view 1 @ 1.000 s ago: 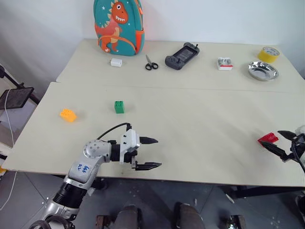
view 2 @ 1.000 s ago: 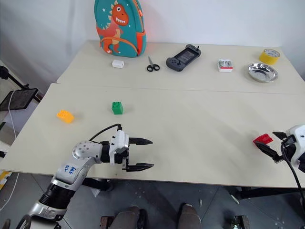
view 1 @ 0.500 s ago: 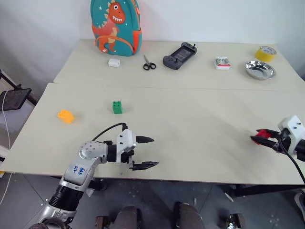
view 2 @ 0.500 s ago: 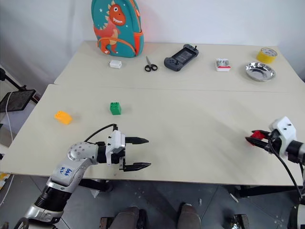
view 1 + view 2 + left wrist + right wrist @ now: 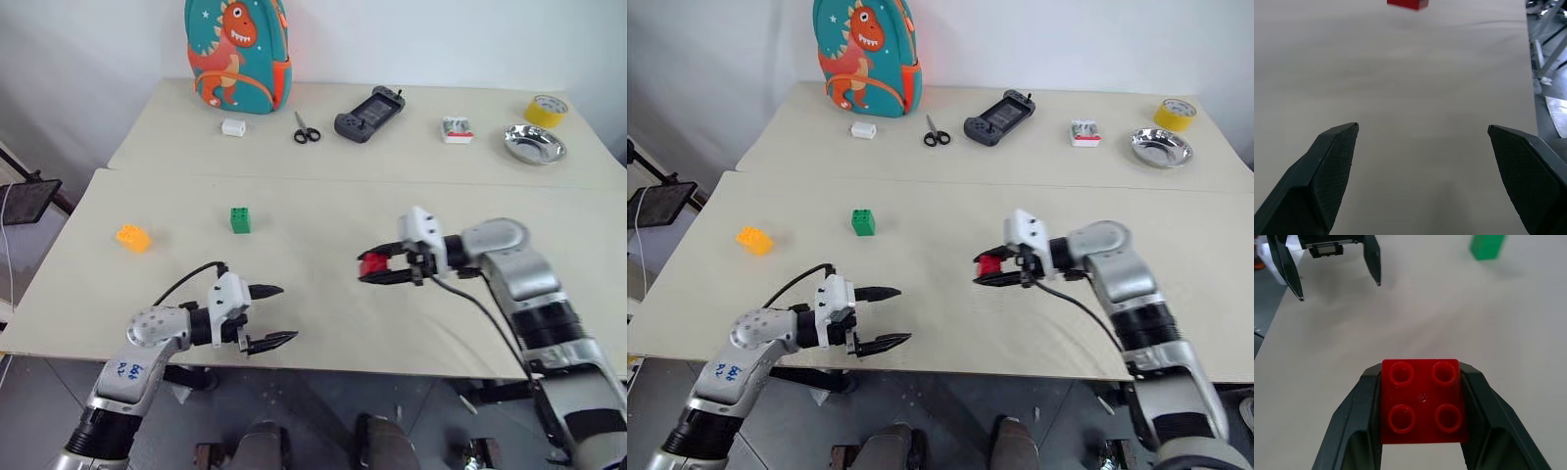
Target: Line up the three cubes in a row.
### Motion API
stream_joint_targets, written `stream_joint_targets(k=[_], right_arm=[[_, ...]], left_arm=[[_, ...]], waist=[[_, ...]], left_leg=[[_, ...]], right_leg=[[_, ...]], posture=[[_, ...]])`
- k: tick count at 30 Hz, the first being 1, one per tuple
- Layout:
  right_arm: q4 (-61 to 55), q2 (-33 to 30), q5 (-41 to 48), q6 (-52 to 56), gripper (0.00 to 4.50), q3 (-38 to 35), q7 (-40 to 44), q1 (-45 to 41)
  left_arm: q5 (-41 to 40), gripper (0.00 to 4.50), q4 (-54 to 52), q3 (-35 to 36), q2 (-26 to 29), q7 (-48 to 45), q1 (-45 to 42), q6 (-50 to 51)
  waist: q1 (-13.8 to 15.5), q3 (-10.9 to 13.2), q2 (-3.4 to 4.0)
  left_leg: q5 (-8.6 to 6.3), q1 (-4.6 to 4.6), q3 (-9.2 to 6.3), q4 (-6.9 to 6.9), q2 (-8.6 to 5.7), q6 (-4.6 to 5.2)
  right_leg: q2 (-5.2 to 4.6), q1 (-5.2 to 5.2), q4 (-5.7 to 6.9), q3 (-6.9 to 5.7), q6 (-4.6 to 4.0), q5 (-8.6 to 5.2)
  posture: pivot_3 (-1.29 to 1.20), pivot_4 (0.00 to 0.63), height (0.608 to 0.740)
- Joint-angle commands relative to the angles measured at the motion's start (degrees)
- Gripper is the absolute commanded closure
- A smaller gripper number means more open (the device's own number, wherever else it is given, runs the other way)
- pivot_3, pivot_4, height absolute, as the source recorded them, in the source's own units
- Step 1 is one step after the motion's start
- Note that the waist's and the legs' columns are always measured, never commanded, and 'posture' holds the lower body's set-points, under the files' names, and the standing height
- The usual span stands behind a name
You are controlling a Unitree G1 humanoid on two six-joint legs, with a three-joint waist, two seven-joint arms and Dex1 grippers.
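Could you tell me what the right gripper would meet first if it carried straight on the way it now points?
Probably nothing soon: the right gripper, shut on the red cube, points across bare table, between the green cube and the left gripper. Depth is unclear.

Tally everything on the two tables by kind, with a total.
Studded plastic toy bricks: 3 (red, held in the right claw; green; orange-yellow)
Dinosaur backpack: 1
Small white block: 1
Black-handled scissors: 1
Dark handheld controller: 1
Red-and-white small box: 1
Metal bowl: 1
Yellow tape roll: 1
Total: 10
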Motion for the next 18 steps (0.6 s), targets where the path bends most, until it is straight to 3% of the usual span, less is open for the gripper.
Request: stream_joint_targets(k=[1, 11, 12, 18], right_arm=[[3.9, 0.9, -2.0, -2.5, 2.98, -0.2, -1.5, -2.5], [11.9, 4.5, -6.3, -7.8, 2.98, 1.2, -3.7, -4.9], [12.1, 4.5, -6.2, -8.1, 2.26, 1.1, -3.5, -4.9], [11.1, 3.1, -3.3, -10.9, 0.40, -1.9, -1.2, -4.5]], left_arm=[[-1.3, 0.00, -3.0, 1.9, 0.7, 0.7, 1.1, 0.1], [-1.2, 0.00, -5.3, 5.4, 1.4, 4.0, 5.4, 0.4], [-1.3, 0.00, -5.4, 5.7, 1.4, 4.2, 5.6, 0.4], [-2.5, 0.00, -5.5, 9.9, 0.3, 7.2, 8.2, 0.0]], waist=[[0.1, 0.0, 0.00], [-1.3, 0.0, 0.01], [-1.3, 0.0, 0.01], [-1.4, 0.0, 0.01]], left_leg=[[0.00, 0.00, 0.00, 0.00, 0.00, -0.01], [-0.01, 0.03, 0.07, -0.08, 0.06, -0.03], [-0.01, 0.03, 0.07, -0.08, 0.06, -0.03], [-0.01, 0.03, 0.07, -0.08, 0.06, -0.04]], right_leg=[[0.00, -0.01, 0.00, 0.00, 0.00, 0.00], [0.03, -0.08, 0.05, -0.01, -0.02, -0.01], [0.03, -0.08, 0.05, -0.01, -0.02, -0.01], [0.03, -0.08, 0.05, -0.01, -0.02, -0.01]], posture=[[0.00, 0.150, 0.740], [0.00, 0.150, 0.740], [0.00, 0.150, 0.740], [0.00, 0.150, 0.740]])
